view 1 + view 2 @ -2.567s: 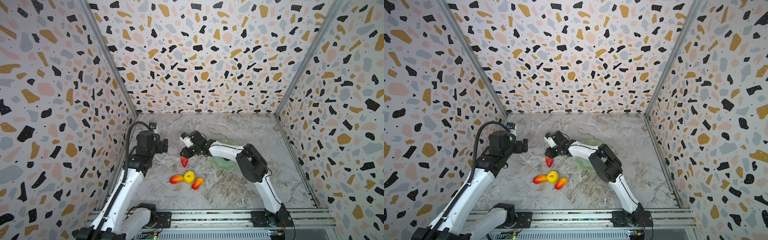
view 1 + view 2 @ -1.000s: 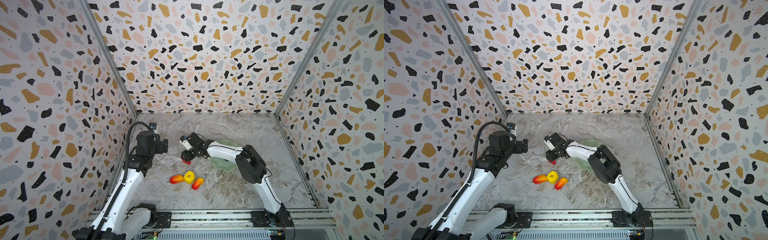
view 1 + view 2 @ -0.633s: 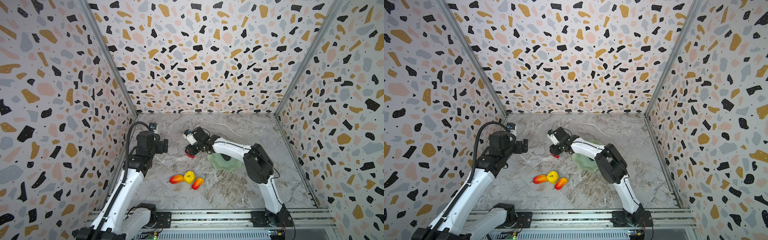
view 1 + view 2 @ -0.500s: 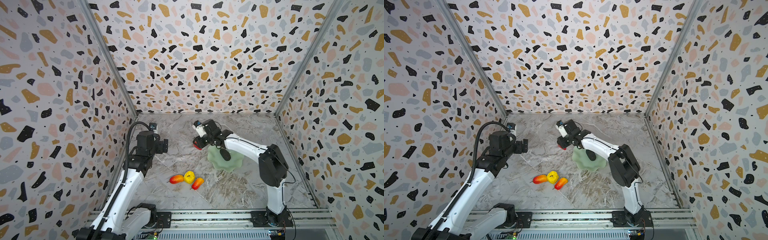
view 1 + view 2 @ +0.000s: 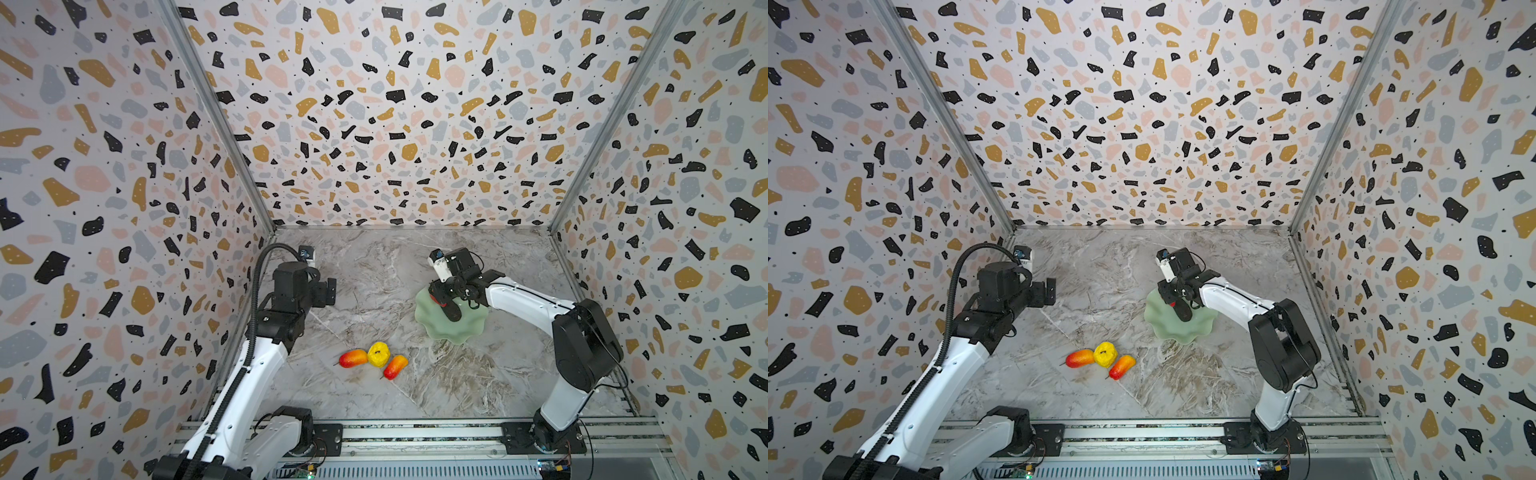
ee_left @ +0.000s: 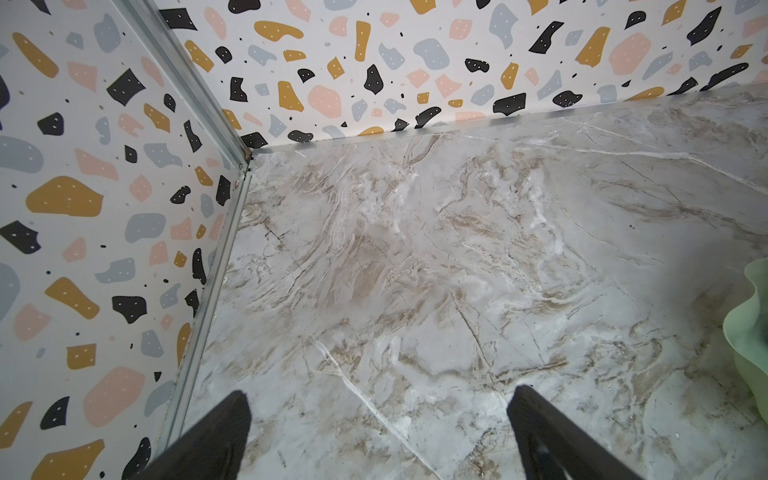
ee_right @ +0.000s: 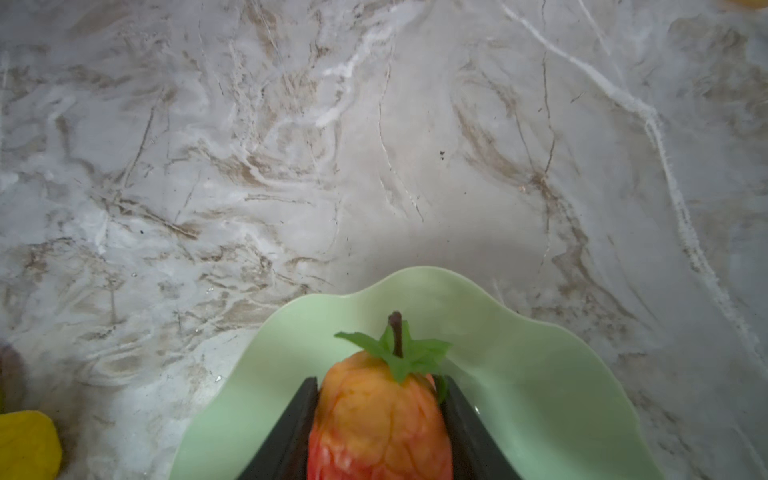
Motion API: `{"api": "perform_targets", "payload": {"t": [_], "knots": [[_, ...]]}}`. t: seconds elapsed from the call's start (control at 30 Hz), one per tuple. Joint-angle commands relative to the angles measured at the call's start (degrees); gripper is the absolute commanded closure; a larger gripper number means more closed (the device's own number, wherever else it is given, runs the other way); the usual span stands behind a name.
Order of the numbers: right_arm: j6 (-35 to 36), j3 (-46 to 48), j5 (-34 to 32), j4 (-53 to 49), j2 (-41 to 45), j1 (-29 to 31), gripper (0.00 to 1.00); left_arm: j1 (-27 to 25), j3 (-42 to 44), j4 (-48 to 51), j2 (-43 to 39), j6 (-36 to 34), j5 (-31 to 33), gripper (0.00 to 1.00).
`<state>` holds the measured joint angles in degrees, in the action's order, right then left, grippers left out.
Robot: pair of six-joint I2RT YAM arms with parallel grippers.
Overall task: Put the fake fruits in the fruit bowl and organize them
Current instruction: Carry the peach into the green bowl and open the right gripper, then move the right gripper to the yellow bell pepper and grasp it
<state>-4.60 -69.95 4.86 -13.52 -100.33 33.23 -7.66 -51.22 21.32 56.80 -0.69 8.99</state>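
Observation:
My right gripper (image 7: 378, 380) is shut on the red strawberry (image 7: 378, 419), whose green top points past the fingertips. It hangs over the left part of the pale green fruit bowl (image 5: 457, 337) in both top views, the strawberry (image 5: 436, 299) showing red between the fingers. A dark avocado-like oval (image 5: 453, 312) lies in the bowl (image 5: 1183, 337). On the marble floor in front lie the lumpy yellow fruit (image 5: 379, 354) and two red-orange ovals (image 5: 352, 358) (image 5: 395, 366). My left gripper (image 6: 380, 395) is open and empty, raised at the left (image 5: 328, 291).
Terrazzo-patterned walls close in the marble floor on three sides. A metal rail (image 5: 415, 434) with both arm bases runs along the front edge. The bowl's rim (image 6: 752, 332) shows at the edge of the left wrist view.
My right gripper closed on the strawberry on the floor left of the bowl, lifted it and carried it right, over the bowl. The left arm has not moved.

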Motion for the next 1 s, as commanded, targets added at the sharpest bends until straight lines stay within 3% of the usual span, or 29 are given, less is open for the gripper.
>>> {"api": "perform_targets", "payload": {"t": [0.0, 0.57, 0.87, 0.97], "knots": [[0.6, 0.5, -0.4, 1.1, -0.2, 0.1, 0.56, 0.4, 0.7, -1.8, -0.4, -0.6, -0.5, 0.01], [-1.0, 4.1, 1.5, 4.6, -2.7, 0.1, 0.47, 0.4, 0.7, -1.8, -0.2, -0.5, -0.7, 0.00], [0.1, 2.2, 0.1, 2.0, -1.1, 0.2, 0.28, 0.4, 0.7, -1.8, -0.4, -0.6, -0.9, 0.00], [1.4, 0.3, -0.6, 0.1, 1.0, 0.3, 0.15, 0.4, 0.7, -1.8, -0.4, -0.6, -1.0, 0.00]]}}
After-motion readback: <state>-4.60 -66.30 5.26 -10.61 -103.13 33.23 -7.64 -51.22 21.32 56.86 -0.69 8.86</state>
